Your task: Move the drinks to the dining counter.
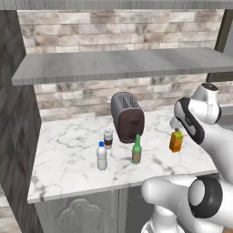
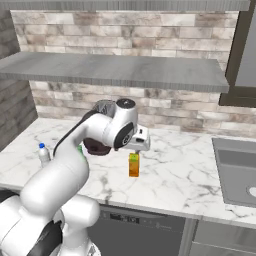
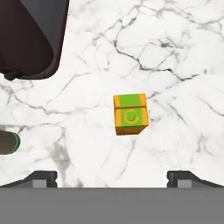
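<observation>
Orange carton (image 1: pixel 176 141) (image 2: pixel 133 165) (image 3: pixel 130 114): I see it upright on the marble worktop (image 1: pixel 68 154) (image 2: pixel 180 175) (image 3: pixel 175 52) backed by brick wall (image 1: pixel 73 98) (image 2: pixel 165 107), standing alone to the right of the toaster (image 1: pixel 127 117) (image 3: pixel 30 37). From the hand view I look straight down on its green-and-orange top, which sits near the middle of the picture, above and between the two finger tips (image 3: pixel 41 178).

Gripper (image 3: pixel 112 178): I read the claw as spread wide, its two dark tips far apart at the bottom of the hand view, with nothing between them; it hangs above the carton and is not touching it. In the base views the hand sits directly over the carton, and I cannot make out the tips there.

Green glass bottle (image 1: pixel 136 149) (image 3: pixel 8 143): upright in front of the toaster, toward the worktop's front edge, well apart from the carton. Dark cup with pale lid (image 1: pixel 108 138): just beside the toaster's left front corner. Clear water bottle with blue cap (image 1: pixel 102 156) (image 2: pixel 44 153): in front of the cup and to the left of the green bottle.

Surroundings: a grey shelf (image 1: pixel 123 63) (image 2: pixel 120 70) runs along the brick wall above the toaster. In the right base view a sink (image 2: pixel 237 167) is set into the worktop far to the right of the carton.
</observation>
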Available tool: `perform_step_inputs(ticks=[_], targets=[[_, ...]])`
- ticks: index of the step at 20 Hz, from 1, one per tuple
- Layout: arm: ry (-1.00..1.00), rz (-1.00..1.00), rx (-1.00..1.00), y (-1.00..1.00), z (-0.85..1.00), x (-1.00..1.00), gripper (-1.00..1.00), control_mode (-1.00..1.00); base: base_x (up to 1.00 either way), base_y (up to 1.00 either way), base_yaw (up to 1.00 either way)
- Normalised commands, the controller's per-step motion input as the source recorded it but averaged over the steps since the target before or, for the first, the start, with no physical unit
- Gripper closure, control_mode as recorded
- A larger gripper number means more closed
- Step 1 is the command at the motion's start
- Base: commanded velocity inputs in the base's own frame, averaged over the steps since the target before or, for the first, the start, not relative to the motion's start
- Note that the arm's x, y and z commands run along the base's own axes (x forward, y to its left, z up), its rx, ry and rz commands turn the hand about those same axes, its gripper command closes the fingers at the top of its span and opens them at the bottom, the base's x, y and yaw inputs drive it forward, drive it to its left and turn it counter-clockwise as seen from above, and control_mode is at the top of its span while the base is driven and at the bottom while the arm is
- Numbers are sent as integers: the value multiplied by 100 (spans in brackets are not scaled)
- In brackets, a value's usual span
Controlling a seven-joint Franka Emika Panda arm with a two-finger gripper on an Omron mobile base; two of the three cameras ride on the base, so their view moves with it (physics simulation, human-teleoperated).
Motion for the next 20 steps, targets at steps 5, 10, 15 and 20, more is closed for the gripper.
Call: perform_step_inputs(ticks=[5, 10, 15, 20], targets=[[0, 1, 0, -7, -28, 34, -100, -100, 0, 0, 0], [0, 1, 0, -10, -33, 33, -100, -100, 0, 0, 0], [0, 2, 0, -9, -34, 30, -100, -100, 0, 0, 0], [0, 2, 0, 0, -26, 23, -100, -100, 0, 0, 0]])
